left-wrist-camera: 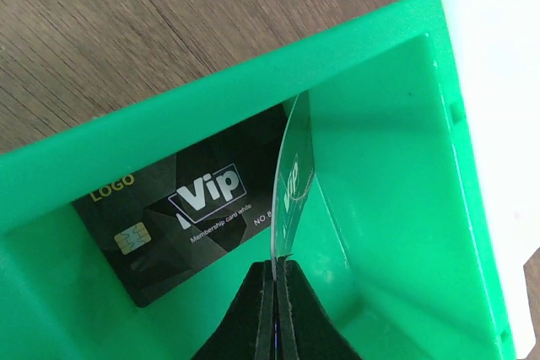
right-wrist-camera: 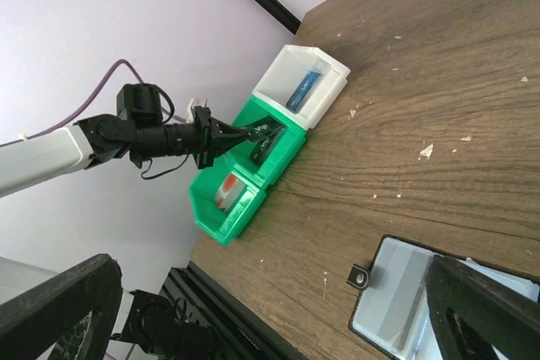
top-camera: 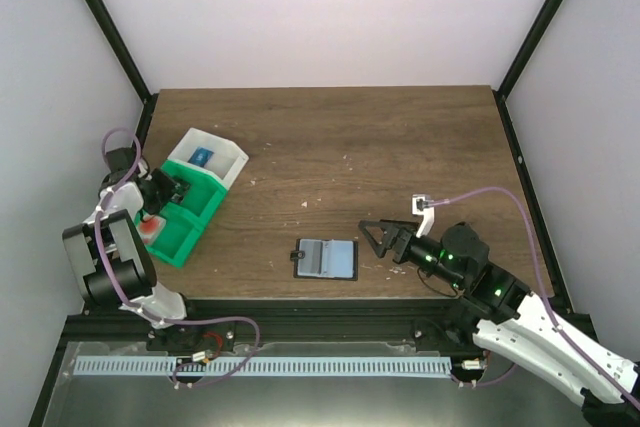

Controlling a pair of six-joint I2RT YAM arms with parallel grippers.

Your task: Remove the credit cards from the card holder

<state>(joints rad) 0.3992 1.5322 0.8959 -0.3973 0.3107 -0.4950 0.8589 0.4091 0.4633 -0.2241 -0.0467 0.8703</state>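
Card holder (top-camera: pixel 325 258) lies open on the table (top-camera: pixel 400 147), near the front edge. Your right gripper (top-camera: pixel 372 235), jaws spread, hovers just beside its right edge. Your left gripper (left-wrist-camera: pixel 277 271) pinches a black card (left-wrist-camera: pixel 295 174) edge-up over the green bin (left-wrist-camera: pixel 211 99), where a second black card (left-wrist-camera: pixel 186 208) lies flat.

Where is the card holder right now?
In the top view the card holder lies open on the table near its front edge, about mid-width, just left of the open right gripper.
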